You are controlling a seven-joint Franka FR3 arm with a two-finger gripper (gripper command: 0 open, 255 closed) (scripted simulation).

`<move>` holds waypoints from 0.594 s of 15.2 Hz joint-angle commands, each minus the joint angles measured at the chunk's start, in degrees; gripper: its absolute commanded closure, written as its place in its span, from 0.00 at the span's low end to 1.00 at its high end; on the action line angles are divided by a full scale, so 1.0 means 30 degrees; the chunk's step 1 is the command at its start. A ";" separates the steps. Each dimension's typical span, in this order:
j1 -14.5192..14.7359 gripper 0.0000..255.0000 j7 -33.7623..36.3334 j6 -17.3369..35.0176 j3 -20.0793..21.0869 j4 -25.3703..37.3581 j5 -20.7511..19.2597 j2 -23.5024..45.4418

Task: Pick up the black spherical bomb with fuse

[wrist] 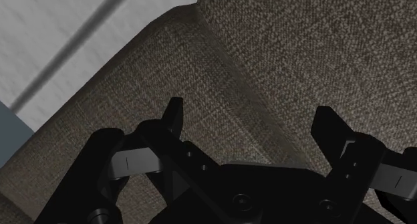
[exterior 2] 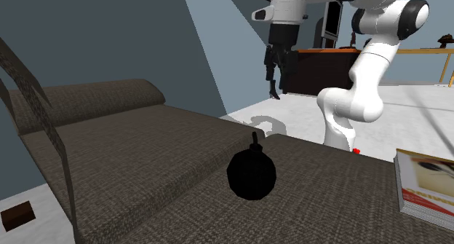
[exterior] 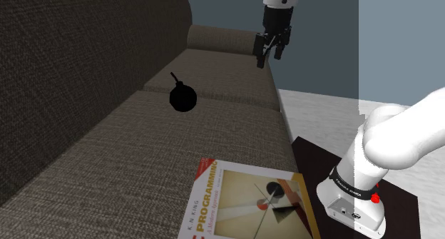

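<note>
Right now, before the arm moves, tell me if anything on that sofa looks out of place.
Only the black bomb with its fuse, an odd thing to find sitting on the sofa seat. It rests intact, fuse up. The book lies flat near the seat's front edge. Nothing looks spilled or damaged.

bomb (exterior: 182, 98) | black sphere, short fuse pointing up | resting on brown sofa seat (exterior: 128, 152)

You're looking at a black bomb (exterior: 182, 98), a dark brown sofa (exterior: 78, 130) with a woven pattern, and a cream book (exterior: 260, 205) with red lettering and black-and-red geometric shapes.
</note>
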 commanded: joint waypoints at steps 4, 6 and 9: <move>0.0209 0.00 0.2273 0.0125 0.1771 0.2574 0.0064 0.3154; 0.0287 0.00 0.3189 0.0078 0.2440 0.3772 -0.0098 0.4521; 0.0468 0.00 0.4598 -0.0134 0.3387 0.5778 -0.0548 0.6701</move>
